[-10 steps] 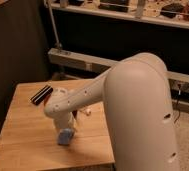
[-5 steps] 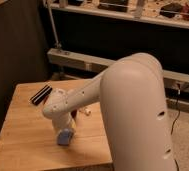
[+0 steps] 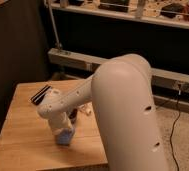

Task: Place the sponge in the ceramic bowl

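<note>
A wooden bench (image 3: pixel 23 135) of pale planks fills the near left of the scene. The robot's big white arm (image 3: pixel 125 110) rises at the near right and reaches left and down across the bench, its forearm dotted with small dark holes. At its end the hand (image 3: pixel 63 131) points down at the bench top, about midway across and toward the near edge. Directly under it lies the sponge (image 3: pixel 65 137), a small light-blue block resting on the wood (only its lower part shows below the hand). The hand stands wide apart, set down over the sponge. Whether it presses the sponge's sides I cannot tell, since the wrist covers the contact.

Just beyond the forearm, a little right of the hand and farther off, the ceramic bowl (image 3: pixel 75 114) peeks out as a dark reddish rounded shape, mostly hidden by the arm. The sponge is outside it, on the bench, near it but apart. Just right of the bowl a small pale object (image 3: pixel 87 109) lies on the wood; what it is I cannot tell.

Toward the far left of the bench lies a flat black bar (image 3: pixel 40 94), set at an angle and well apart from the sponge. Behind the bench a grey metal rail (image 3: pixel 73 57) runs across. Above it is a shelf (image 3: pixel 138 12) carrying things too unclear to name. At the right, a speckled floor (image 3: pixel 185 142) shows past the arm.
</note>
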Robot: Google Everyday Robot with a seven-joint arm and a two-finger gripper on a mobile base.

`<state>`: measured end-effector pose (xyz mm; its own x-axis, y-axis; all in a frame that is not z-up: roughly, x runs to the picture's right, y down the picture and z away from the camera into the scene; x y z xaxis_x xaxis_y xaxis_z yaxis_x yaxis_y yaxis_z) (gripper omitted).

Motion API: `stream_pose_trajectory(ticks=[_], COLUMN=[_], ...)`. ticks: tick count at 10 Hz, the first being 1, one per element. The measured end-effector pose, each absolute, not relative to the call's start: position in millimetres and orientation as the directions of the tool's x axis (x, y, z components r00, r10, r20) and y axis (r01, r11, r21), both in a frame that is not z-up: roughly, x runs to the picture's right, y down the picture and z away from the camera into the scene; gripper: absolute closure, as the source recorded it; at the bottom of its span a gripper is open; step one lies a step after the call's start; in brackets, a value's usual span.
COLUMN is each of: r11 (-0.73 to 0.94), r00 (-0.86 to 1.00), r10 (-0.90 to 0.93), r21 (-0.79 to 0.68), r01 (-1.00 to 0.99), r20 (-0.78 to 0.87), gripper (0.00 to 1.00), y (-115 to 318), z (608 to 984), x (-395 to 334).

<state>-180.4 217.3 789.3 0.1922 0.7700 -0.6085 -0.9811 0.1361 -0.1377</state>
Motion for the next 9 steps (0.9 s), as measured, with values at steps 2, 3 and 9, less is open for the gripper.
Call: stream_pose_trajectory(ticks=[2,3,9], r11=[0.137,0.129,0.003], r00=[0.173,0.156,0.022], r10=[0.761,0.759,0.763], r21=[-0.106,-0.089,-0.03], r01=[-0.985,-0.988,-1.0], r20=[-0.625,-0.632,-0.646], gripper=[0.35,0.35,0.35], y=[219,220,213], z=[791,792,809], x=[-167,-162,-149])
